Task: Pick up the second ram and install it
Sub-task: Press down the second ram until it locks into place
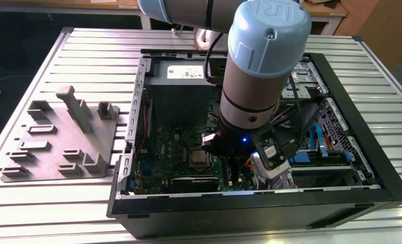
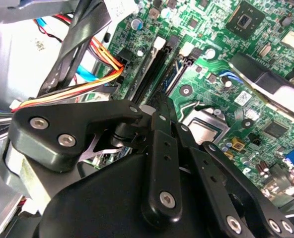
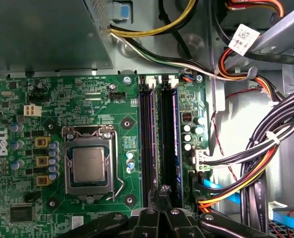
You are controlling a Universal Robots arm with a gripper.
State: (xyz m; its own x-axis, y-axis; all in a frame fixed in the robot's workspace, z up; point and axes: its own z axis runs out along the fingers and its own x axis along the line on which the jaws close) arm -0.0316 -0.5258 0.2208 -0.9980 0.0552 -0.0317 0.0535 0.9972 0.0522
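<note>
Your gripper is working low inside the open computer case, which is lying on the slatted tabletop. Room is tight: a cable bundle is crowding one side and the processor socket is sitting on the other. The second ram is standing on edge along the slot beside the neighbouring memory slot, its long axis running parallel to it. Fingers are closed to a narrow tip at its near end; whether they are pinching it is unclear.
</note>
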